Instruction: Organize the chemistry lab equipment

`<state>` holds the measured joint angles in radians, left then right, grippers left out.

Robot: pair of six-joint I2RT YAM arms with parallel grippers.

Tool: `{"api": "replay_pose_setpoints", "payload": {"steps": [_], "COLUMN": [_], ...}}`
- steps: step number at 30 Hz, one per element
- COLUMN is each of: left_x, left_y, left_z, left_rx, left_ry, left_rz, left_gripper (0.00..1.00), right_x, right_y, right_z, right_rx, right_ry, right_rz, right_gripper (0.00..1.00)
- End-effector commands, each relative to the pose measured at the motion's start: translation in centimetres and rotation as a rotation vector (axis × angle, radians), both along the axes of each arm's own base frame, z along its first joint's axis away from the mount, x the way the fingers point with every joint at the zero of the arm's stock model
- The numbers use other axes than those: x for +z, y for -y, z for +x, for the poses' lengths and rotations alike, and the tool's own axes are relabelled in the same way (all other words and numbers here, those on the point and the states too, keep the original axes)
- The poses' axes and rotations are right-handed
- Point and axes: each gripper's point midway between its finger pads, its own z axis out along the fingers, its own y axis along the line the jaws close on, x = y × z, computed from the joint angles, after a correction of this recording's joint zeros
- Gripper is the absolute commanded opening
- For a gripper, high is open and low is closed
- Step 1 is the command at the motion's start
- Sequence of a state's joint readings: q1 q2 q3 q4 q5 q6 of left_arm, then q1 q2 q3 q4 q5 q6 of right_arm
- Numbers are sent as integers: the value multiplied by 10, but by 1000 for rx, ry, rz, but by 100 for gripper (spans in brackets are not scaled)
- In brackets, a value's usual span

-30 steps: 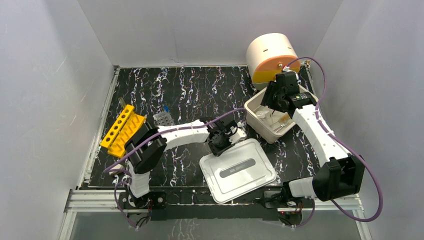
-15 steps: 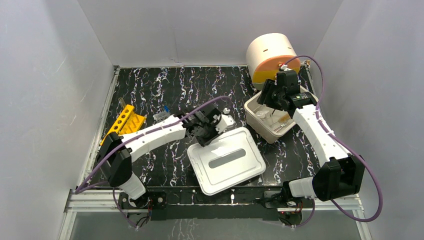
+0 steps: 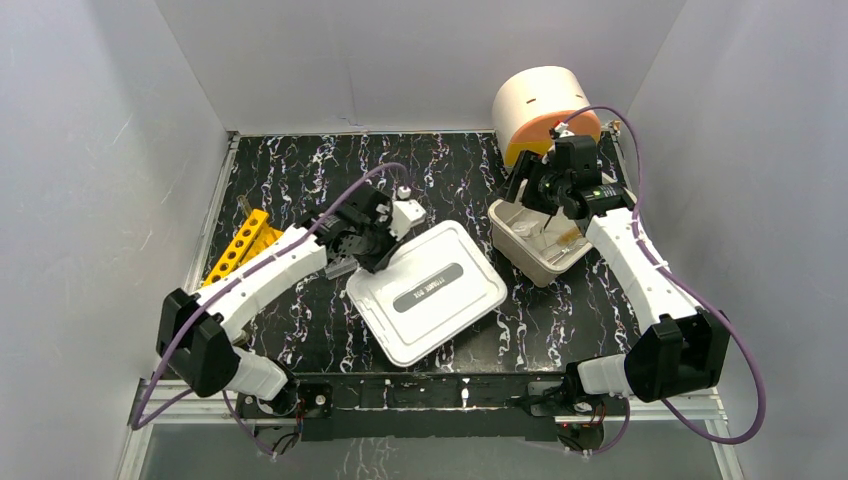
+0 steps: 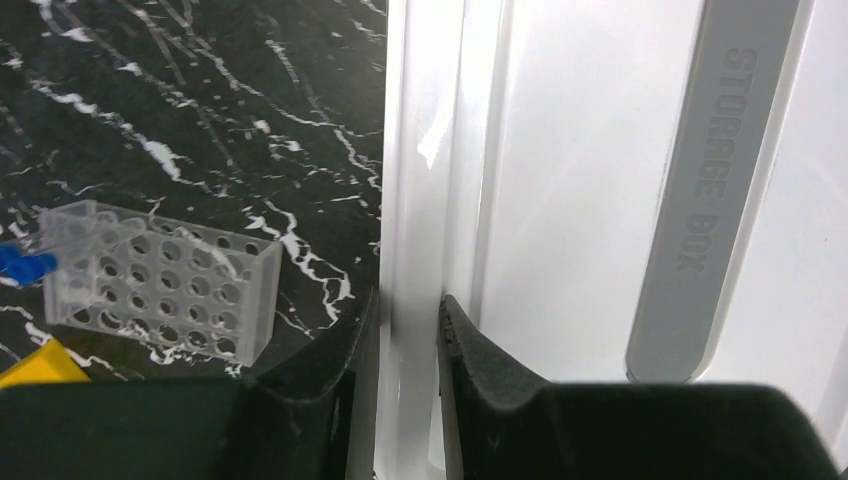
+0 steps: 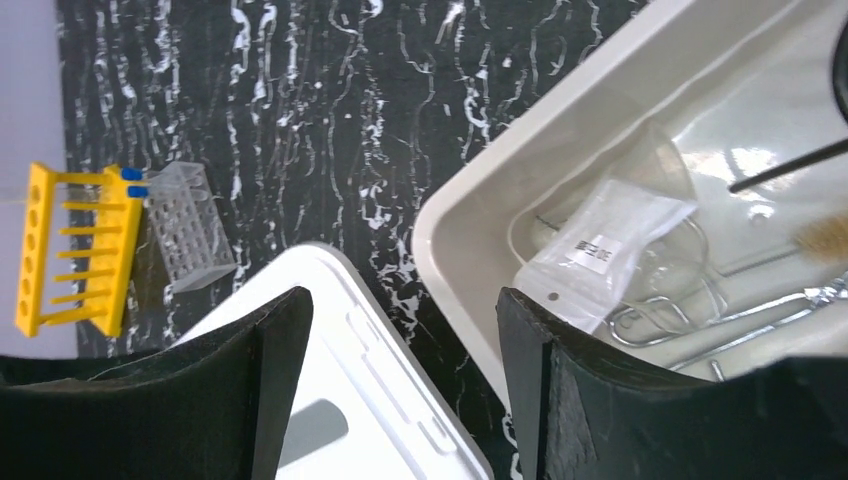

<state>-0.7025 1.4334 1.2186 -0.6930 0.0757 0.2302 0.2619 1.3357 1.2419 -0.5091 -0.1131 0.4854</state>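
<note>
Overhead view looking down, close wrist views share lid (image 3: 425,293)

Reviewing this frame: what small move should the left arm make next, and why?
Probably set the lid down, then open the left gripper and let go of the white lid. Its jaws are shut on the lid's rim. The lid is held in the air apart from the open bin. The clear tube rack and yellow rack sit outside the bin, likely next to fetch.

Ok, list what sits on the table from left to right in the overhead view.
yellow rack → white bin. The clear rack under the left arm and the round container behind the bin overlap others, so they are left out.
</note>
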Motion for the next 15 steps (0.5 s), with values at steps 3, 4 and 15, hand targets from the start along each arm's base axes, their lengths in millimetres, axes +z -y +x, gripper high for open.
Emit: {"api": "replay_pose_setpoints", "payload": {"steps": [3, 4, 15], "left_x": [37, 41, 75], "left_y": [-25, -28, -16], "left_z": [25, 29, 75], "left_rx": [145, 169, 442], "left_ry": [124, 138, 108], "left_rz": [-111, -122, -376], "left_gripper": [0, 0, 0], "right_x": [43, 44, 50], "right_y": [-28, -30, -42], "right_z": [13, 13, 10], "right_rx": [73, 79, 48], "right_ry": [89, 86, 35], "right_rz": [158, 172, 298], "right_gripper": [78, 79, 86]}}
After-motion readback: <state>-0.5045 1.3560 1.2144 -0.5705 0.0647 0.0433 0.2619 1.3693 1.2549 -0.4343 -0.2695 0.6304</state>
